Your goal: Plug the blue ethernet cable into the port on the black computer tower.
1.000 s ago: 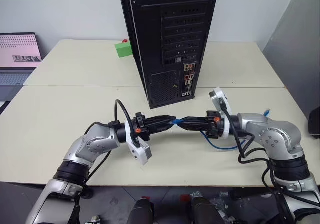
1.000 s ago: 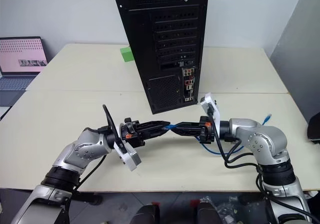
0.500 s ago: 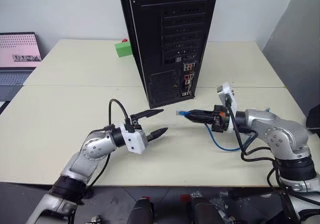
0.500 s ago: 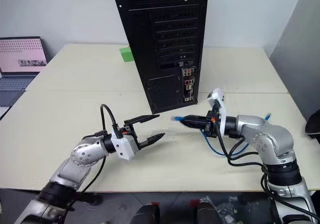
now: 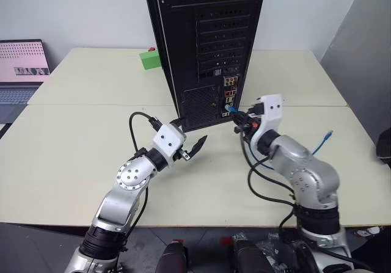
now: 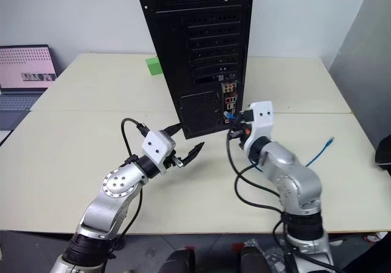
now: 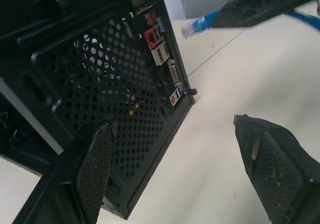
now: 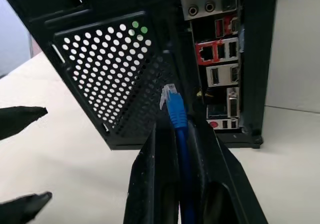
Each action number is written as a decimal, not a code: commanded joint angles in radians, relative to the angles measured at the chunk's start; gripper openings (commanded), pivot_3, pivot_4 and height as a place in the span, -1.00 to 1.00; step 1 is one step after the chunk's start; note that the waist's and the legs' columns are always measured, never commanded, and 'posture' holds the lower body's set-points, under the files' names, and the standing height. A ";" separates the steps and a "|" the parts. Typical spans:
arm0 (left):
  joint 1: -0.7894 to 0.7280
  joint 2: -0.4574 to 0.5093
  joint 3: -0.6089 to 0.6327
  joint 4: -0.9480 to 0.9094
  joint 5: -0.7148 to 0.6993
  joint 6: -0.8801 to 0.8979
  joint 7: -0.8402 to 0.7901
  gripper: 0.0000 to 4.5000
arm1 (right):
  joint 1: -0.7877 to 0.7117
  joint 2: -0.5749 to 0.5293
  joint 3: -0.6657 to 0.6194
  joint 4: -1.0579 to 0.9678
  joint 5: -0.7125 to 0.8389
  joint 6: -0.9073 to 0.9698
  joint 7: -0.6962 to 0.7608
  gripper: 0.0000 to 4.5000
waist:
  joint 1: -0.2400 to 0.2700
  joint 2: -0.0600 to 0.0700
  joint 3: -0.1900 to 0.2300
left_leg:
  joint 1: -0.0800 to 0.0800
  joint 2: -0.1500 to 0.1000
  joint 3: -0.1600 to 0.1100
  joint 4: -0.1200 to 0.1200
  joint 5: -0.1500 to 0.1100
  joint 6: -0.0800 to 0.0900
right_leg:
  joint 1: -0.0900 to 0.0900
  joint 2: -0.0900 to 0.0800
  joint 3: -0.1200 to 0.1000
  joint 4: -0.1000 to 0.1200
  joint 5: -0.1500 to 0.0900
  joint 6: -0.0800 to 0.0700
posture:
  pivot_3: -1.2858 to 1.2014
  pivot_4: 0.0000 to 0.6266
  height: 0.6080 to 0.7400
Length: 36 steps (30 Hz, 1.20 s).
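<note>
**Plug held at the rear panel, not yet seated**

At the centre of the frame, just right of the tall black metal computer tower point(image 5: 204, 47), the right claw point(image 5: 234, 118) is clamped shut on the thin bright blue ethernet cable point(image 8: 177, 118). The cord runs up between the two black fingers, and its small clear plastic plug point(image 8: 168, 92) sticks out past the fingertips. From the head views that plug sits close against the lower strip of small coloured connectors on the tower's rear panel; whether it touches the panel cannot be told there. The right wrist view shows the plug free in front of the mesh vent grille point(image 8: 112, 68), beside the connector column and not inside any socket. The port point(image 8: 205, 51), a small squarish dark opening in a red surround, lies a little above and to the right of the plug tip in that view.

The left claw point(image 5: 190, 138) stands wide open and empty at centre-left, near the tower's bottom corner, over the pale cream surface point(image 5: 73, 138). The rest of the cable trails off toward the right edge, where its far end point(image 5: 328, 135) lies on the surface.

As a judgement: the pickup and the approach are done. What remains is lining the plug up with the port, pushing it home and letting go.
</note>
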<state>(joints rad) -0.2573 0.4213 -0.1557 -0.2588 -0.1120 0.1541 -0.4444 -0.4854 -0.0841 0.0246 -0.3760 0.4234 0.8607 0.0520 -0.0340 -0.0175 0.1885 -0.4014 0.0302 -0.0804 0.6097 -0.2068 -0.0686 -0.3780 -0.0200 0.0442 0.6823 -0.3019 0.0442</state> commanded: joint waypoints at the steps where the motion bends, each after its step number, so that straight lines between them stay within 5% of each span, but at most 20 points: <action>1: -0.025 -0.025 0.029 -0.058 -0.027 0.045 0.004 0.76 | -0.034 0.059 -0.001 -0.018 -0.055 -0.053 -0.080 -1.00 | 0.001 0.000 0.000 | 0.000 0.000 0.000 0.000 0.000 0.000 | 0.000 0.000 0.000 0.000 0.000 0.000 | 0.03 -0.52 1.00; 36: -0.054 -0.098 0.055 -0.055 -0.019 0.070 0.009 0.76 | -0.144 0.128 -0.009 0.228 -0.184 -0.234 -0.082 -1.00 | 0.001 0.000 0.000 | 0.000 0.000 0.000 0.000 0.000 0.000 | -0.001 0.000 0.000 0.000 0.000 0.000 | 0.03 -0.52 1.00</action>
<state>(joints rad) -0.3068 0.3261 -0.1129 -0.2750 -0.1337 0.2343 -0.4427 -0.5984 0.0392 0.0228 -0.1380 0.2492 0.6605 -0.0358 -0.0334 -0.0176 0.1885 -0.4019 0.0302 -0.0798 0.6093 -0.2068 -0.0686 -0.3789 -0.0201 0.0448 0.6821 -0.3019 0.0441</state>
